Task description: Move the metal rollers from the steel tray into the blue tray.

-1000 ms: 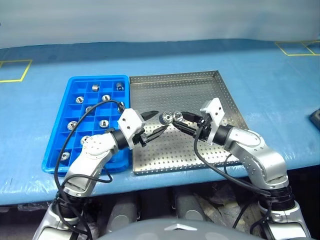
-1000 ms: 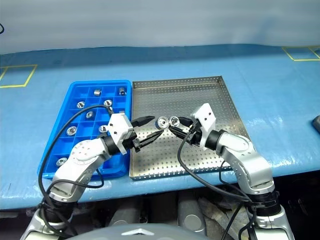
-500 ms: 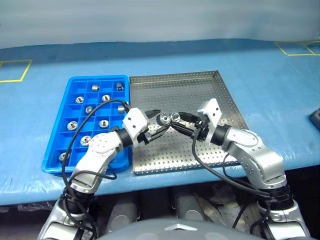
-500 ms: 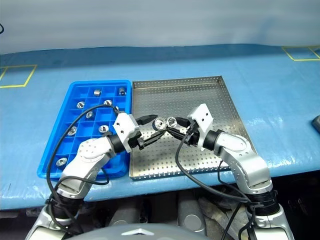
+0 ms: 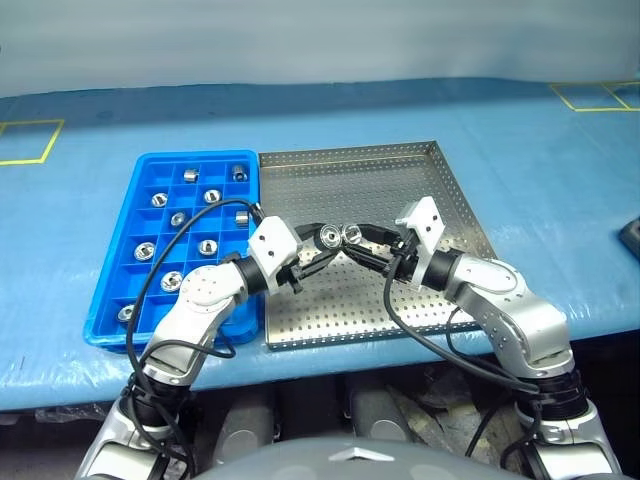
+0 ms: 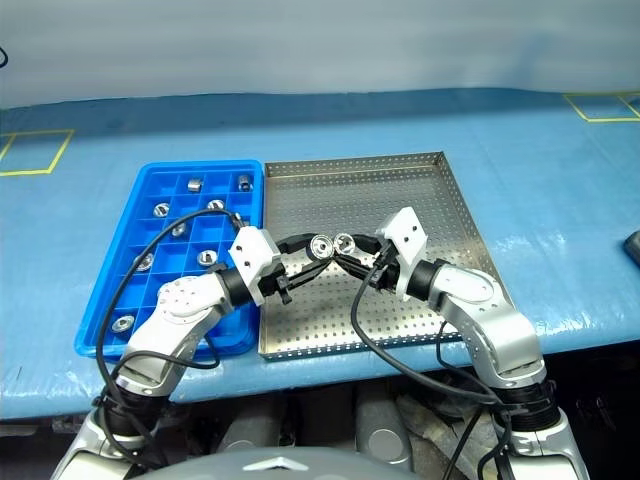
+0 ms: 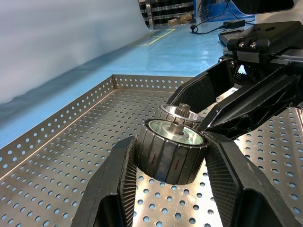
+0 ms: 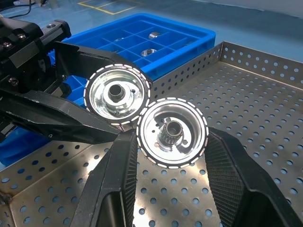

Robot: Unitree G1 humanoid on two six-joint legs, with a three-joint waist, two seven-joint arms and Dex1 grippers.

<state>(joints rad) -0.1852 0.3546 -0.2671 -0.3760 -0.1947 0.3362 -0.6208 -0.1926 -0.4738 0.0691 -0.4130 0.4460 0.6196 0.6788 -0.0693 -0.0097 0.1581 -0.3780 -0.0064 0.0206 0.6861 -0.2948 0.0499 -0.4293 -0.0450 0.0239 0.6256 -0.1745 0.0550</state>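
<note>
- Changed since a second ago: left gripper (image 5: 322, 243) has narrowed from spread fingers to a clamp on one roller; left arm moved slightly toward the right gripper, right arm almost unmoved.
- Left gripper: two black fingers (image 7: 122, 177) pressed on the ribbed sides of a small silver metal roller with a dark central hub (image 7: 173, 152); roller lifted clear of the floor beneath.
- Right gripper (image 5: 356, 241): fingers (image 8: 226, 170) shut on a second silver roller (image 8: 172, 132), tip to tip with the left; the two rollers sit just beside each other, rims touching or nearly so.
- Large square grey steel tray with perforated floor and low drilled rim (image 5: 455, 195): lies under both grippers; floor around and beyond the fingertips is bare, open room on all sides up to the raised rim.
- Bright blue rectangular plastic tray with square compartments (image 5: 141, 190): just to the outer side of the left gripper, its long edge against the steel tray's rim; several rollers (image 5: 207, 247) sit singly in compartments, others vacant.
- Blue table covering (image 5: 540, 150): open past both trays; yellow marking lines near its far corners.
</note>
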